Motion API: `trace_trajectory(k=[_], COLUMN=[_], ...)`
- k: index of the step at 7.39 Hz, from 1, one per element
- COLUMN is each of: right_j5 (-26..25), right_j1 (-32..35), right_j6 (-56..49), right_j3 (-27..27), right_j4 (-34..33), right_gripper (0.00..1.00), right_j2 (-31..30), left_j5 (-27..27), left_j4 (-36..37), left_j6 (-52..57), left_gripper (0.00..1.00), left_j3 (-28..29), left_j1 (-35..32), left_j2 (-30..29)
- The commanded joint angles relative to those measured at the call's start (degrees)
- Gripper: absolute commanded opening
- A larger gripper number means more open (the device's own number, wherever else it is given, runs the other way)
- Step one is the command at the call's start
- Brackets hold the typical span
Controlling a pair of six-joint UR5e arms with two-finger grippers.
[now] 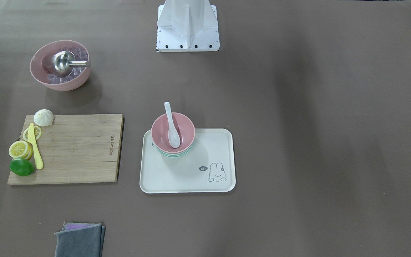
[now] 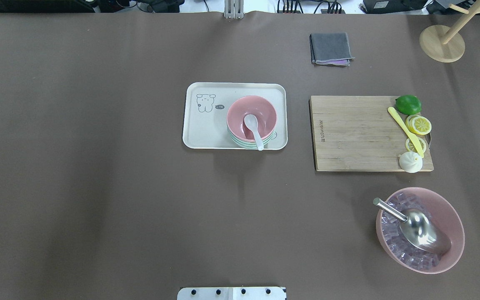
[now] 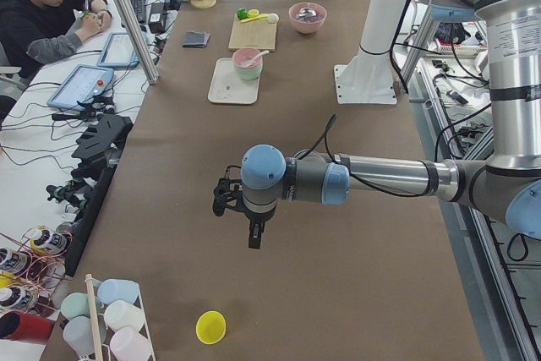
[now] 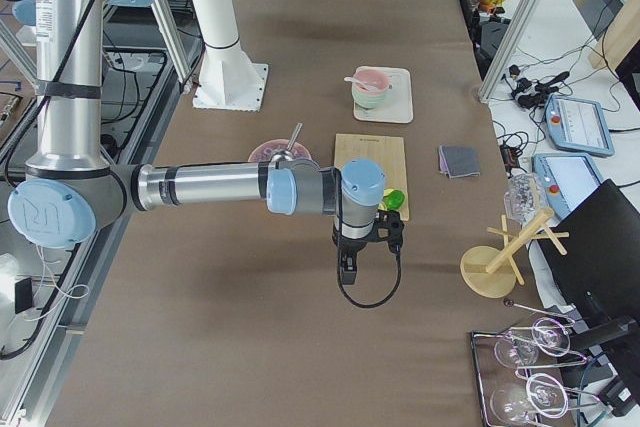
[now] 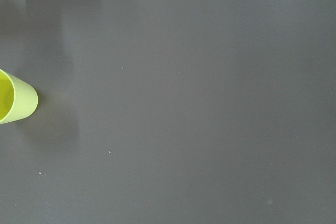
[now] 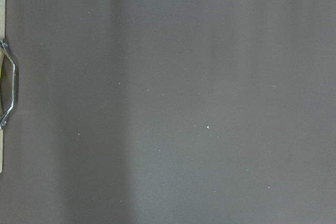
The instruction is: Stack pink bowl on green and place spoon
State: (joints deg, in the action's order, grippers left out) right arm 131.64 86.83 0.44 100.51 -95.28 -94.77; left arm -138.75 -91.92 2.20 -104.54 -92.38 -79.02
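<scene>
Over table, level arms aim left pincer, right pincer seemingly down; openness untellable.

One tray, one small pink bowl on it, one green bowl beneath, one white spoon, one large pink bowl well apart from the tray, one metal scoop, one cutting board

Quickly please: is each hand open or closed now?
Left hand: cannot be told, side view only.
Right hand: cannot be told, side view only.
</scene>
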Motion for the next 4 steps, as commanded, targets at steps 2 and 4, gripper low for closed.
trace_trajectory(k=[2,4], right_j5=[0.45,0.98], right_j1=[0.00,0.00], right_j6=[0.00,0.00], right_j3=[0.39,0.39], right_j4=[0.00,0.00], right_gripper=[1.00,1.00], right_j2=[0.12,0.03], left_j5=[0.41,0.41], left_j4=[-0.01,-0.01], left_j6=[0.00,0.00], left_gripper=[0.98,0.98], left_j3=[0.13,0.39], left_j1=[0.01,0.01], left_j2=[0.00,0.09])
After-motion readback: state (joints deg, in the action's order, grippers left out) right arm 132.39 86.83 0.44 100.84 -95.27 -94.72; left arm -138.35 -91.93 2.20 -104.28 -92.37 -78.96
